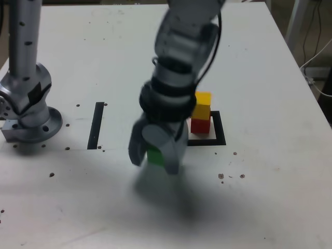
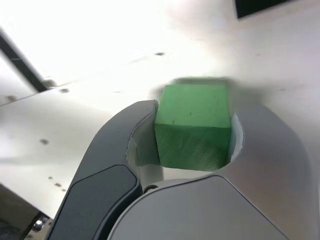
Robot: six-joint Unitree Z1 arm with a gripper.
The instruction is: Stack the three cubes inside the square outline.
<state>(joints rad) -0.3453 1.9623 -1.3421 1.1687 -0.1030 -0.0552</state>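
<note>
The green cube (image 2: 194, 125) sits squarely between your fingers (image 2: 130, 145), one face against each, low over the white table (image 1: 270, 197). The jaws are closed on it, with no gap showing in the wrist view. Lift straight up before you travel, so that it clears the yellow cube (image 1: 203, 105) already resting on the red cube (image 1: 200, 124) inside the square outline (image 1: 220, 136), just beyond the gripper (image 1: 155, 153). Come down level over the yellow top, then release gently.
</note>
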